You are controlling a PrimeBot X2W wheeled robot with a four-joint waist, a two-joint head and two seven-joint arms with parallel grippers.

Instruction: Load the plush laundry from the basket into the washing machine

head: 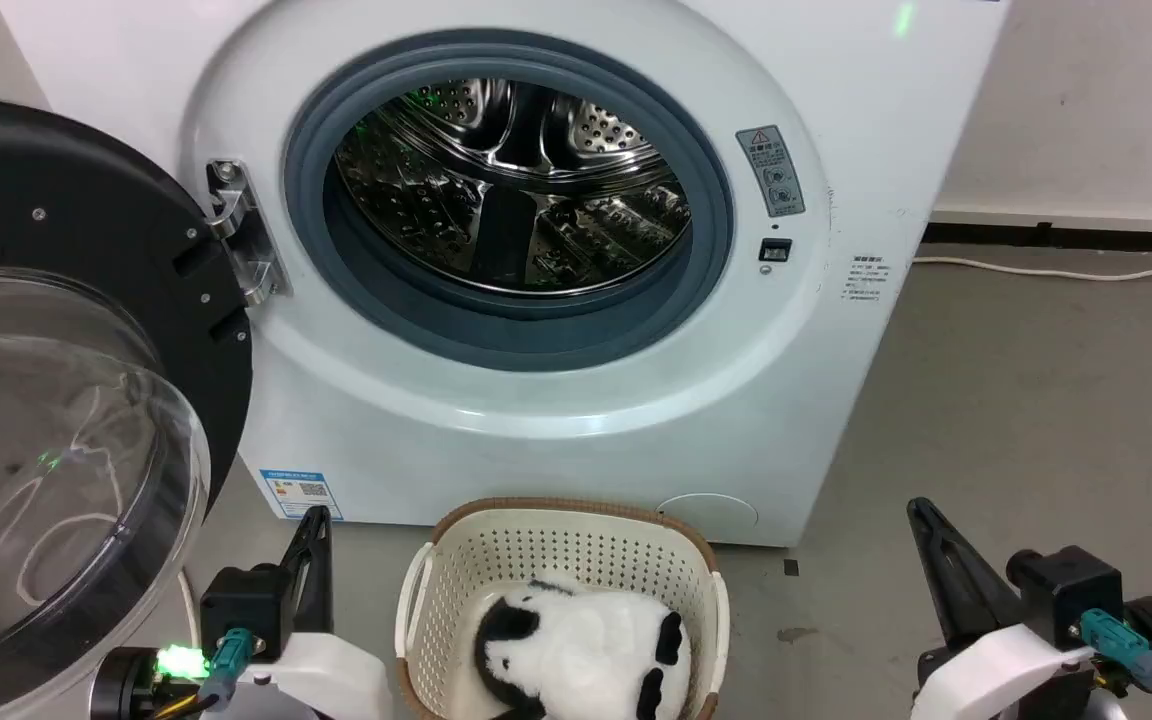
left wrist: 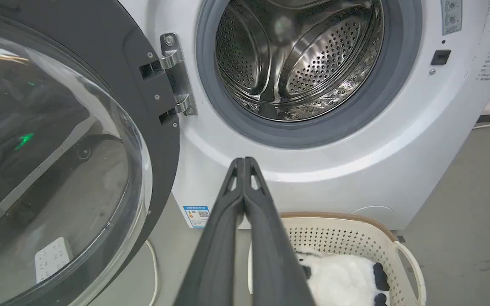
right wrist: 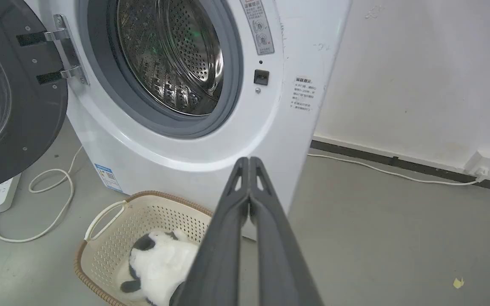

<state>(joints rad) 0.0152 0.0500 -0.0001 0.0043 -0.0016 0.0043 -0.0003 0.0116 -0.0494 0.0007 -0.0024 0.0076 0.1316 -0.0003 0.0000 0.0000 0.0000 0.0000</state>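
Both arms low, and our left gripper point(left wrist: 243, 163) has its fingers pressed together, tips touching, clamped on nothing. Same story on our right gripper point(right wrist: 249, 163): fingers closed tip to tip, empty. Beyond both sets of tips stands the washing machine point(head: 836, 330), its door point(head: 66, 400) swung wide open out past the left gripper's outer side, steel drum point(head: 511, 185) bare and gleaming inside the grey ring. And the plush laundry point(head: 576, 650) lies in the basket point(head: 576, 525), down on the floor between our two grippers, below the left gripper's tips and to their inner side, well apart from both. The basket sits just in front of the washer.
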